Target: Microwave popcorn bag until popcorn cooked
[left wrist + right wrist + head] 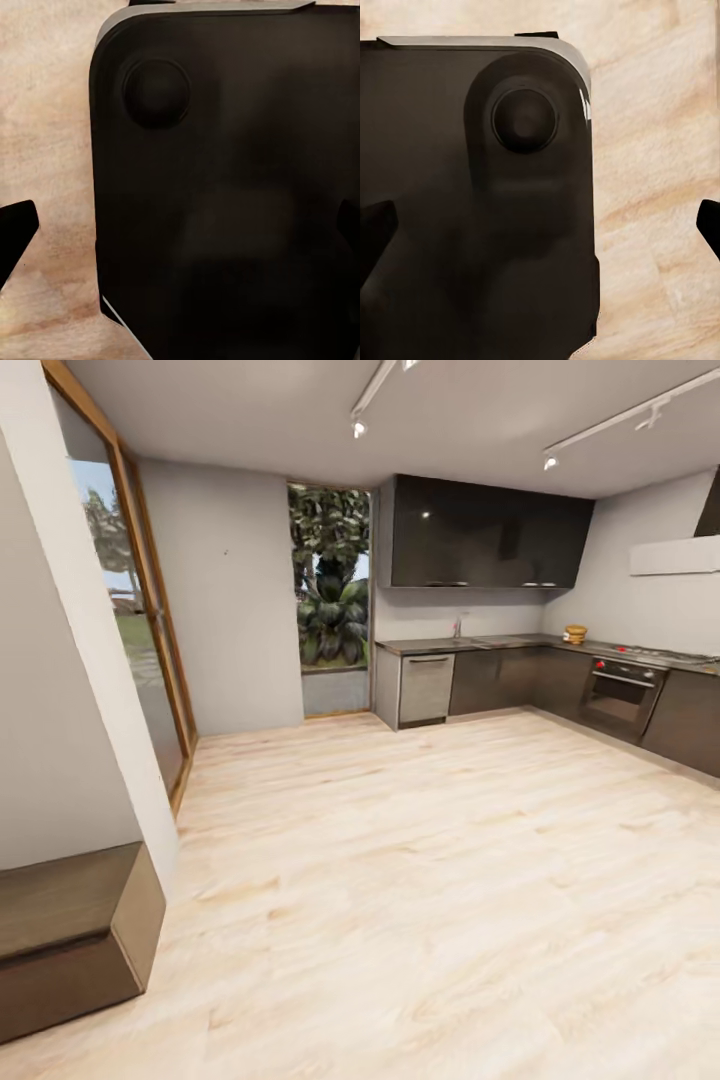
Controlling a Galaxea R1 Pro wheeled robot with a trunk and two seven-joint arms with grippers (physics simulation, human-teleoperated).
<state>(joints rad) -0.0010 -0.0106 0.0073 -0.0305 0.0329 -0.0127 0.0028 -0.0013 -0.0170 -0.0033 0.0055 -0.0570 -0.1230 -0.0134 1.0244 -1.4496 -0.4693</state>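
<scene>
Across the pale wood floor (420, 880), the popcorn bag (575, 634) sat on the grey countertop (500, 643) near the built-in oven (622, 695); its contents were too small to tell. Both grippers' fingertips (16, 232) (375, 236) stood wide apart, holding nothing.

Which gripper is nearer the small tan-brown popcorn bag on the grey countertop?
Right, likely: popcorn bag far ahead-right; left gripper and right gripper both hang over the robot's dark base.

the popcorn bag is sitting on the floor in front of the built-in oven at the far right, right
Not quite. In the head view the popcorn bag sits up on the countertop, near the corner, not on the floor. The built-in oven is indeed at the far right, just past the bag.
</scene>
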